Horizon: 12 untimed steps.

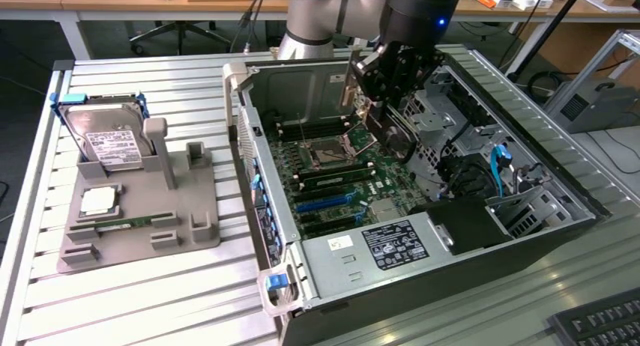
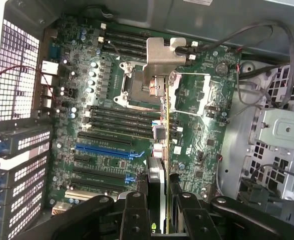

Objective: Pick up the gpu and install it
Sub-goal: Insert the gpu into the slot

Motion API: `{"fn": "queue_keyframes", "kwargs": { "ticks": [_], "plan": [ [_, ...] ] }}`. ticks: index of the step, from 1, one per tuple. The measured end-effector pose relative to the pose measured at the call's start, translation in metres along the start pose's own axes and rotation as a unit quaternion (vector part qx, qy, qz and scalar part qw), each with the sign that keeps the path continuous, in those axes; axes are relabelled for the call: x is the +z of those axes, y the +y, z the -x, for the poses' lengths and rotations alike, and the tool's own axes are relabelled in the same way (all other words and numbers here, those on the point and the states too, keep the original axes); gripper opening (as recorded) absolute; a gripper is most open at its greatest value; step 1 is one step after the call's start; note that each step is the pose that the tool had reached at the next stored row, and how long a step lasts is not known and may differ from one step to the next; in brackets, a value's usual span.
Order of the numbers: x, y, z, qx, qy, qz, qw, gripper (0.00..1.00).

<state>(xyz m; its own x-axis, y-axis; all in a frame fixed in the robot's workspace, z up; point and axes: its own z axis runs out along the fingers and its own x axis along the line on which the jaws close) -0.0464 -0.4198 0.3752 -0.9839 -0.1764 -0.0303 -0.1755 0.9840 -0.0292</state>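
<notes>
Finding one: my tool (image 2: 159, 196) is closed to a narrow gap on the gpu (image 2: 157, 175), one pad on each flat face. The card is thin, so gripping the faces keeps it from twisting, and it leaves the long connector edge free.

Finding two: the gpu hangs edge-on straight out from the tool's tips, with its silver bracket (image 2: 160, 54) at one short end, off to the side of the tool. In the exterior view the tool (image 1: 378, 99) holds it inside the open computer case (image 1: 450, 249), above the motherboard (image 2: 111, 125) and apart from it. I judge the card is carried, not seated.

Finding three: past the tips lies the processor socket (image 2: 136, 85). The blue slot (image 2: 104, 149) sits off to one side of the card's line, so the card is not yet lined up over a slot.

Finding four: well away from the tool, on the tabletop (image 1: 150, 69), a grey holder (image 1: 140, 226) carries the hard drive (image 1: 105, 140) upright, untouched. Its low stands keep spare parts presented for a clean grasp
</notes>
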Motion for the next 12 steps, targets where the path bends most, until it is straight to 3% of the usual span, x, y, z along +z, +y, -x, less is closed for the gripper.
{"fn": "queue_keyframes", "kwargs": {
  "ticks": [12],
  "plan": [
    [0.0002,0.0000,0.0000,-0.012,-0.0004,0.0004,0.9999,0.27]
  ]
}}
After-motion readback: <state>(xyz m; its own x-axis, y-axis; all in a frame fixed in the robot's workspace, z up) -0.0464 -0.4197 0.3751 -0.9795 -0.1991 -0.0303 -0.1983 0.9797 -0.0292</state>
